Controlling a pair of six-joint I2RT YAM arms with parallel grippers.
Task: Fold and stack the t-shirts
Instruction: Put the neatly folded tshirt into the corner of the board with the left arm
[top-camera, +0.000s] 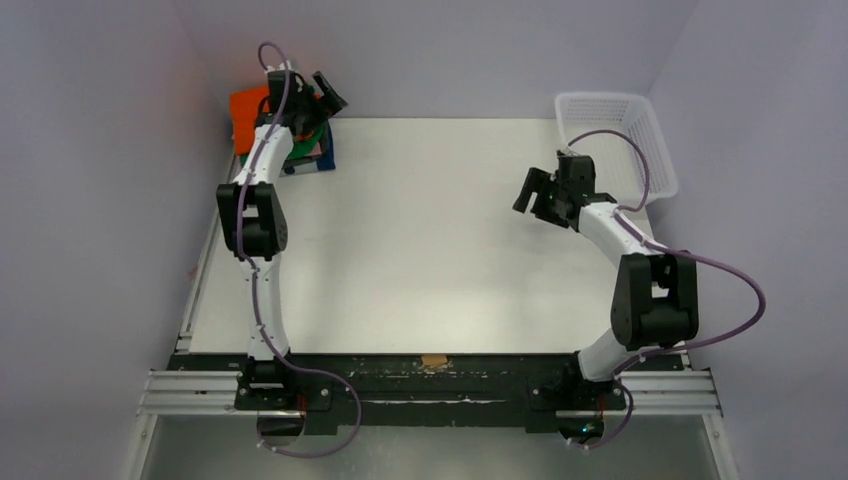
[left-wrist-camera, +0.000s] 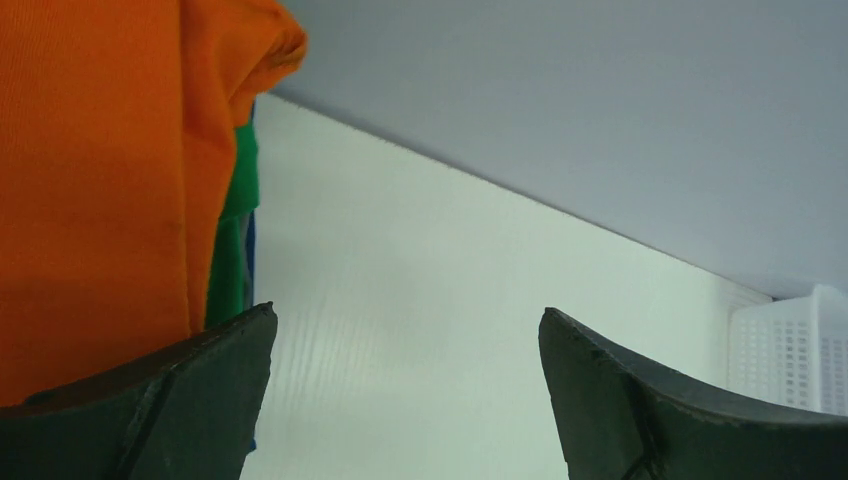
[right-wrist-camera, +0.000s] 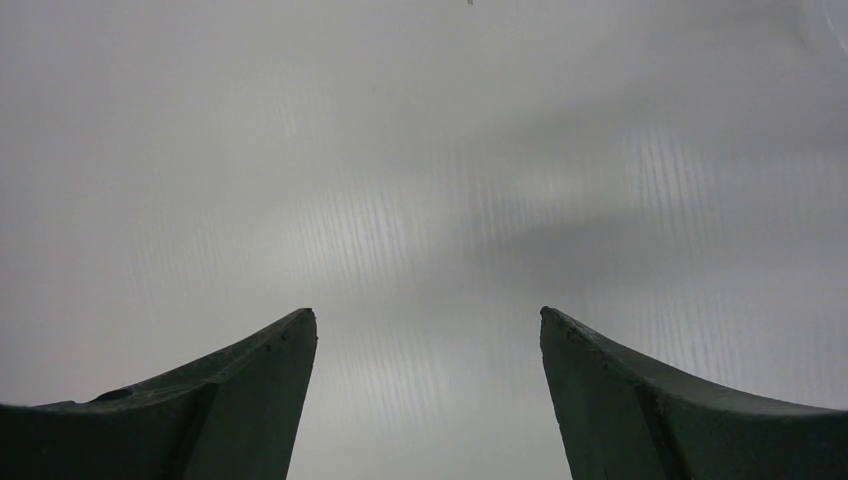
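Folded t-shirts lie in a stack at the table's far left corner. The orange t-shirt (top-camera: 246, 108) is on top, with the green t-shirt (top-camera: 304, 148) and the dark blue t-shirt (top-camera: 322, 164) showing beneath it. The pink one is mostly hidden. My left gripper (top-camera: 330, 95) is open and empty, just right of the stack and above it. In the left wrist view the orange shirt (left-wrist-camera: 100, 180) fills the left side, with green (left-wrist-camera: 236, 250) and blue (left-wrist-camera: 250, 262) edges below it. My right gripper (top-camera: 528, 192) is open and empty over bare table at the right.
A white plastic mesh basket (top-camera: 640, 135) stands at the far right corner of the white table (top-camera: 420, 250), just behind my right arm. It also shows at the right edge of the left wrist view (left-wrist-camera: 800, 350). Grey walls enclose the table.
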